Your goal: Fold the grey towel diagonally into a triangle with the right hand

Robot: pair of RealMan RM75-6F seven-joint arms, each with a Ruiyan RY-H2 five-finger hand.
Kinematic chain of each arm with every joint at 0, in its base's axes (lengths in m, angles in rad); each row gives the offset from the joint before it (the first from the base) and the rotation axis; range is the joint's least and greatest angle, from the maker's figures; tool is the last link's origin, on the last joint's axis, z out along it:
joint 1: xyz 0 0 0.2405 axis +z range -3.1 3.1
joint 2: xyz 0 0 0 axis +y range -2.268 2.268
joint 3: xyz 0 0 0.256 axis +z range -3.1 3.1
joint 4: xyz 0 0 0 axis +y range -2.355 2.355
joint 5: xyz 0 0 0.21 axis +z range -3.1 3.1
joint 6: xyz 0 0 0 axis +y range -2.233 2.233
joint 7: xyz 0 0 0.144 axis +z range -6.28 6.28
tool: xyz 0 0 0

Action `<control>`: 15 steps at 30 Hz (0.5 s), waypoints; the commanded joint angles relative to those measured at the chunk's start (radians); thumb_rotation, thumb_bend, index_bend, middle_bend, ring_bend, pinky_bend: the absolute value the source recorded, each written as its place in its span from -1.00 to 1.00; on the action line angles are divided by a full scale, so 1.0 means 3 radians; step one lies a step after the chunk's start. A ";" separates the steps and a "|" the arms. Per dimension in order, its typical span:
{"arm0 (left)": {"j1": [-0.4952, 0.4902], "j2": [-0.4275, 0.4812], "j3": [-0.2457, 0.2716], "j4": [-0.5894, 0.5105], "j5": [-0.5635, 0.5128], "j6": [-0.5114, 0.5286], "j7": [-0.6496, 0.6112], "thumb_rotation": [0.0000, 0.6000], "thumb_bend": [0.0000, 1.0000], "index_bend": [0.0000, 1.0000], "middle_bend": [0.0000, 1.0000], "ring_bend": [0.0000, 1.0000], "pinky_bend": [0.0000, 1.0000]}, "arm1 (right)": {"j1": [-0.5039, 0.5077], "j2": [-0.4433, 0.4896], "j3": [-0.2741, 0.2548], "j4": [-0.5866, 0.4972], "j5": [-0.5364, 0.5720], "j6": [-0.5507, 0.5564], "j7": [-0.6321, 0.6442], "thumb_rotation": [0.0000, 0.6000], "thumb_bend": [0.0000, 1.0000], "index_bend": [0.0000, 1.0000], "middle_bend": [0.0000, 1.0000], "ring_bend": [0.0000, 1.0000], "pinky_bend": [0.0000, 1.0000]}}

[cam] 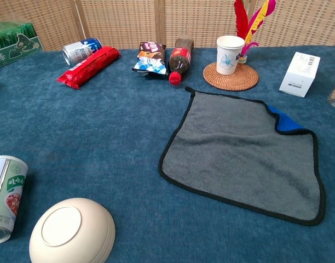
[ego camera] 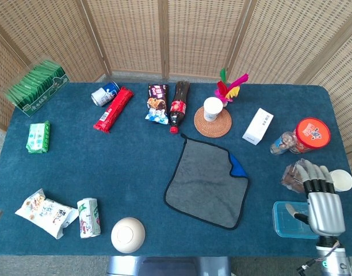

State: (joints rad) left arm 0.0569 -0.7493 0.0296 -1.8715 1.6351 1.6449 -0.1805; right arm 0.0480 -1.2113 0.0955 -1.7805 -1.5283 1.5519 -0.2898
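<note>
From the head camera I see my right hand [ego camera: 322, 202] at the table's right edge with fingers apart and extended, gripping nothing, hovering over the clear blue container [ego camera: 292, 219] and well apart from the grey towel [ego camera: 207, 183], which lies flat mid-table with one corner turned over showing blue. From the chest camera I see the grey towel [cam: 244, 156] spread flat just in front of the woven coaster [cam: 230, 76]; no hand shows there

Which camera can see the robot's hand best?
The head view. It shows the right hand at the table's right edge, fingers spread, holding nothing, above a clear plastic box and away from the grey towel. The chest view shows the towel up close but no hand at all.
</note>
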 commanded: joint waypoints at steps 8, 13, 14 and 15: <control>-0.0030 0.0033 -0.0049 0.0035 -0.0155 -0.0049 -0.0131 1.00 -0.38 -1.00 -1.00 -1.00 -0.98 | 0.0447 -0.0375 0.0243 -0.0232 0.0307 -0.0502 -0.0555 1.00 -1.00 -0.73 -1.00 -1.00 -1.00; -0.0045 0.0048 -0.0089 0.0056 -0.0274 -0.0083 -0.0226 1.00 -0.38 -1.00 -1.00 -1.00 -0.98 | 0.0770 -0.0747 0.0432 -0.0063 0.0618 -0.0804 -0.0676 1.00 -1.00 -0.61 -1.00 -1.00 -1.00; -0.0049 0.0049 -0.0097 0.0059 -0.0300 -0.0093 -0.0236 1.00 -0.38 -1.00 -1.00 -1.00 -0.98 | 0.0820 -0.0825 0.0452 -0.0014 0.0666 -0.0838 -0.0691 1.00 -1.00 -0.60 -1.00 -1.00 -1.00; -0.0052 0.0049 -0.0103 0.0061 -0.0315 -0.0100 -0.0241 1.00 -0.38 -1.00 -1.00 -1.00 -0.98 | 0.0852 -0.0878 0.0465 0.0024 0.0697 -0.0854 -0.0701 1.00 -1.00 -0.58 -1.00 -1.00 -1.00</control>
State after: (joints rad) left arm 0.0426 -0.7353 0.0012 -1.8545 1.5438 1.6173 -0.2500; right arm 0.2701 -1.4357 0.2131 -1.8019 -1.3446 1.3224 -0.4812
